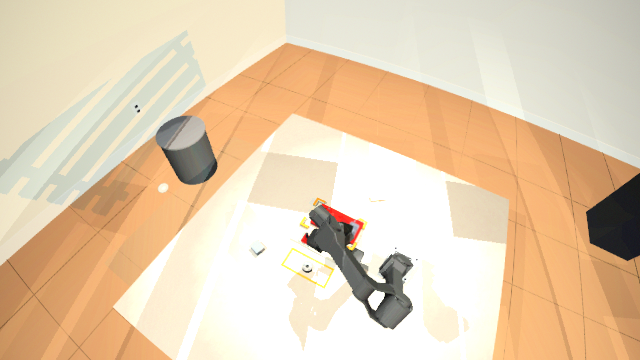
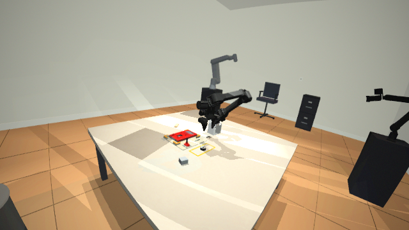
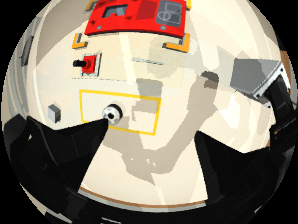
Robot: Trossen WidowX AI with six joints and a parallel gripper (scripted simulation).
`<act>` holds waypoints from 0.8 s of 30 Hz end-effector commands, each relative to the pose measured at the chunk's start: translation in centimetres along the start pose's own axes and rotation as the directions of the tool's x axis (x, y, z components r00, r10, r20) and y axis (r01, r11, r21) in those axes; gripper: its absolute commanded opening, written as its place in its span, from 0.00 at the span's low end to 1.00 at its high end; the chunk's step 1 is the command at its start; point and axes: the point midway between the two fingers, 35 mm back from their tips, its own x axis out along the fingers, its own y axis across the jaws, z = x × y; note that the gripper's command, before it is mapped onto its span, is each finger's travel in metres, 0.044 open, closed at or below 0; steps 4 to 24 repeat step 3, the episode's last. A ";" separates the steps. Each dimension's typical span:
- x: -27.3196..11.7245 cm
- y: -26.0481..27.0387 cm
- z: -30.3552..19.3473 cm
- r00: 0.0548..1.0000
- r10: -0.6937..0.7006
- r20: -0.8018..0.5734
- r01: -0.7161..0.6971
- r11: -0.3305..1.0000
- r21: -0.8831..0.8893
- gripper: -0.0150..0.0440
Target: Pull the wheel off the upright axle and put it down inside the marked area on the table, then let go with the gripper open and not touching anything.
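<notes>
One wheel (image 1: 306,268) lies flat on the table (image 1: 210,280) inside the yellow-outlined area (image 1: 307,267), seen also in the exterior view (image 2: 202,148) and the wrist view (image 3: 111,112), where it sits toward the left end of the rectangle (image 3: 120,112). Nothing touches it.

Above the table hangs the gripper (image 2: 206,122), well apart from the wheel and raised clear of the table. Its fingers stand wide apart and hold nothing. In the wrist view the two dark fingers frame the lower corners, with open table between them. From the top view the arm (image 1: 350,262) reaches from its base (image 1: 395,305) toward the red board (image 1: 337,212) and covers much of it.

That red board (image 2: 182,135) sits on a pale plate with orange corner brackets (image 3: 174,46), just behind the marked area. Beside the plate's near edge a small black post (image 2: 186,144) stands upright on its red foot, also seen in the wrist view (image 3: 87,64); it carries no wheel.

A small grey cube (image 1: 257,248) rests on the table to the left of the marked area, apart from it (image 2: 183,160). A tiny tan piece (image 2: 176,124) lies farther back on the table.

Off the table, a grey bin (image 1: 187,149) stands on the tiled floor, and the exterior view shows an office chair (image 2: 268,97) and a dark filing cabinet (image 2: 307,112) by the far wall.
</notes>
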 end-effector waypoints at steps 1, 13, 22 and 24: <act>0.0 -0.1 0.1 1.000 -0.004 0.003 0.004 1.000 -0.002 1.00; 0.0 -0.1 0.1 1.000 -0.004 0.003 0.004 1.000 -0.002 1.00; 0.0 -0.1 0.1 1.000 -0.004 0.003 0.004 1.000 -0.002 1.00; 0.0 -0.1 0.1 1.000 -0.004 0.003 0.004 1.000 -0.002 1.00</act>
